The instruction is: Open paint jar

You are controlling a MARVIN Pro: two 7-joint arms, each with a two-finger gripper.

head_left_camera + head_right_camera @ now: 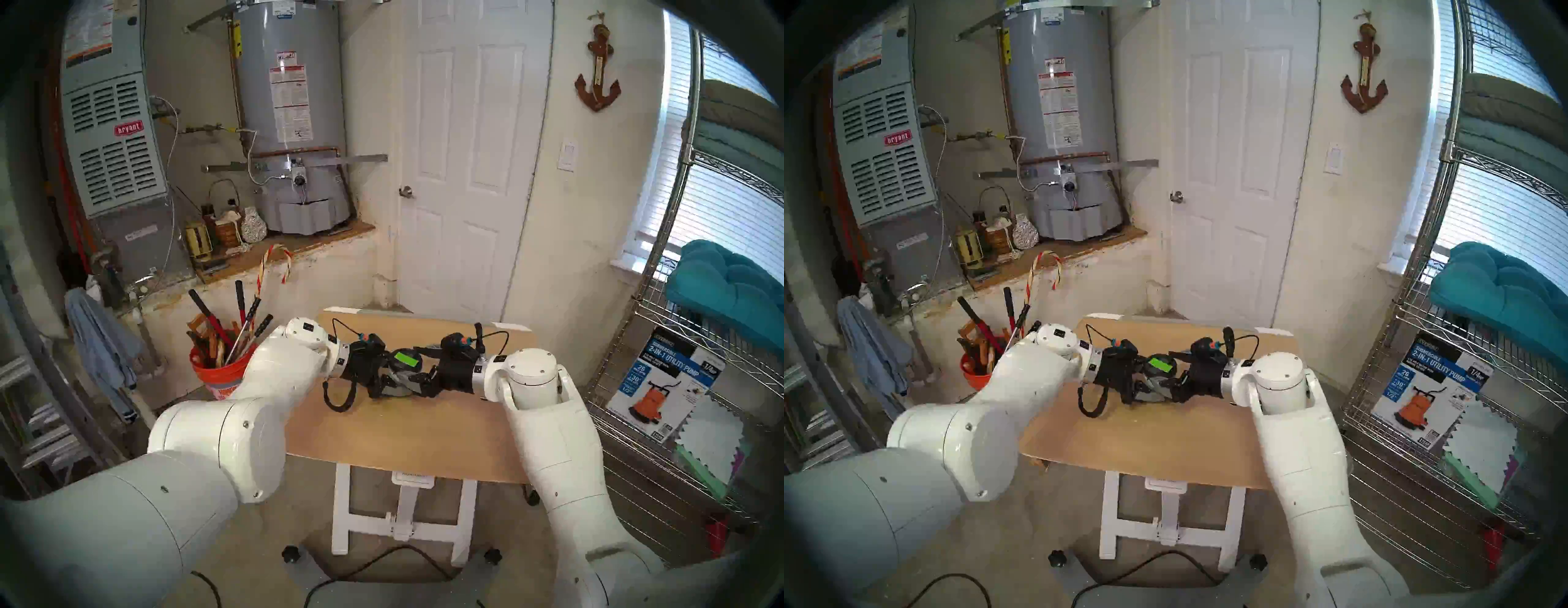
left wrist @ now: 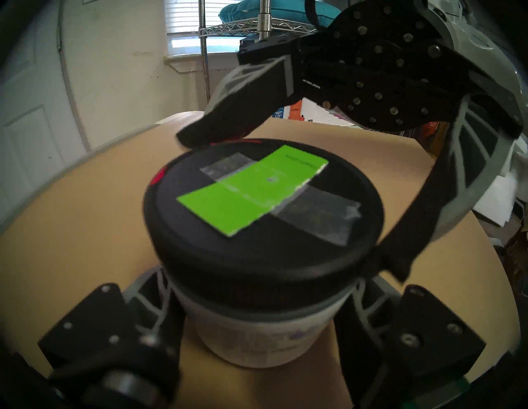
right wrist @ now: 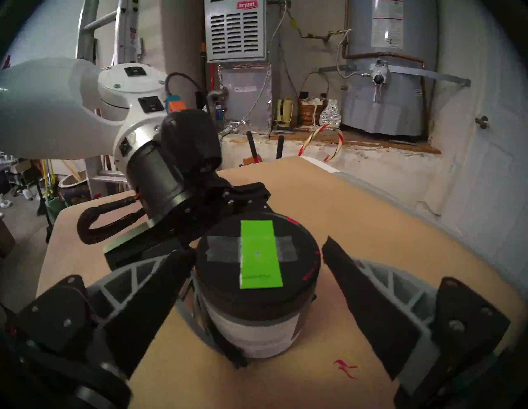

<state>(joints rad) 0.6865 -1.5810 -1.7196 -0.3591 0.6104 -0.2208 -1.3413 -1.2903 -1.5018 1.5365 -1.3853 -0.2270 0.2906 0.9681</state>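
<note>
The left gripper [image 2: 257, 322] is squeezing the jar [image 2: 263, 328] on the table [image 1: 403, 429], while the right gripper [image 3: 257, 288] is sitting open around the lid [image 3: 257, 274], so it might slip off.

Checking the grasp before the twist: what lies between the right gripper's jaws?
In the right wrist view, the paint jar's black lid sits between the right gripper's open jaws; the right-hand one stands apart from it, over bare table.

Glossy white rounded arm shells, silver wrist rings, black claw housings studded with screws, grey ribbed fingers [image 2: 468, 160], orange-teal plugs, coiled black cables
</note>
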